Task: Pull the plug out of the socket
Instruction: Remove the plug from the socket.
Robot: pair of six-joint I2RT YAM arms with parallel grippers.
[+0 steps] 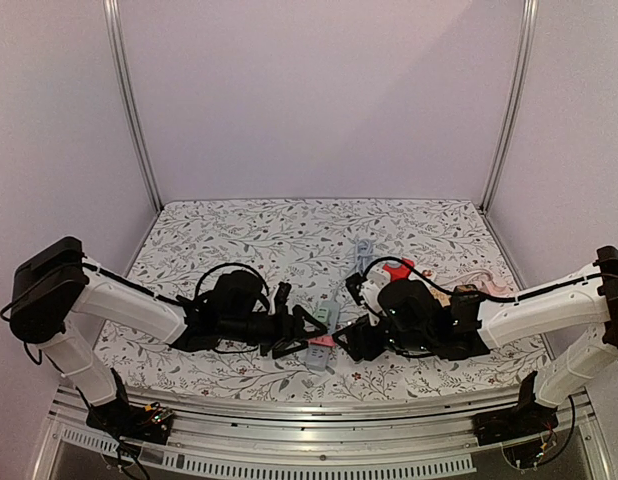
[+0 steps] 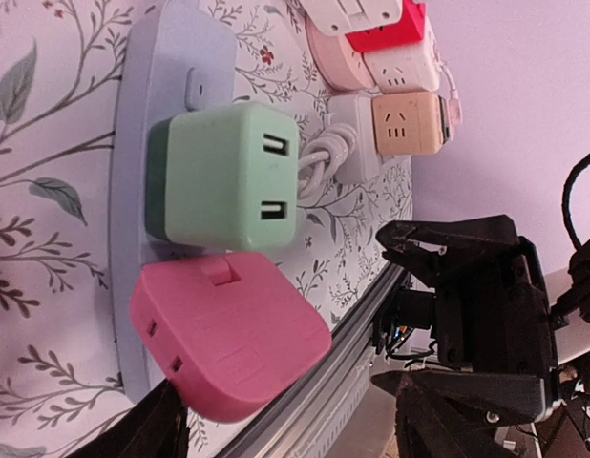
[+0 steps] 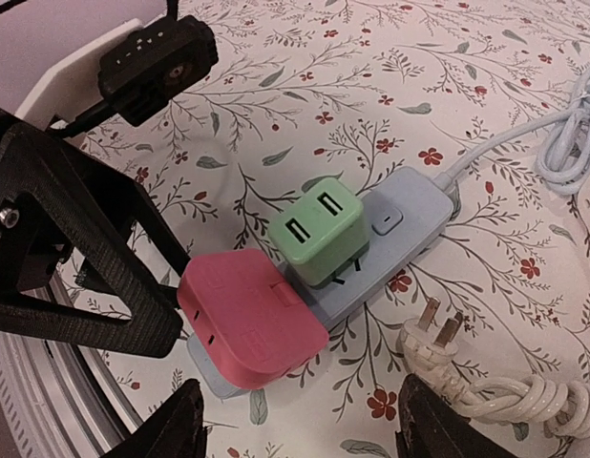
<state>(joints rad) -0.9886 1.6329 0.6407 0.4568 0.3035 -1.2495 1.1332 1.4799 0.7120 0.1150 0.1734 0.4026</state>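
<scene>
The right pincer (image 3: 305, 425) and left pincer (image 2: 295, 429) stood spread, empty; the pink plug (image 3: 252, 324) sat in the power strip (image 3: 405, 205) just ahead of both; a square grip and a straight pull seemed wisest.

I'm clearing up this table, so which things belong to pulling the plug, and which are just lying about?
For the job: power strip, pink plug, green adapter.
Lying about: loose white plug with cord, red adapter, beige adapter.
</scene>
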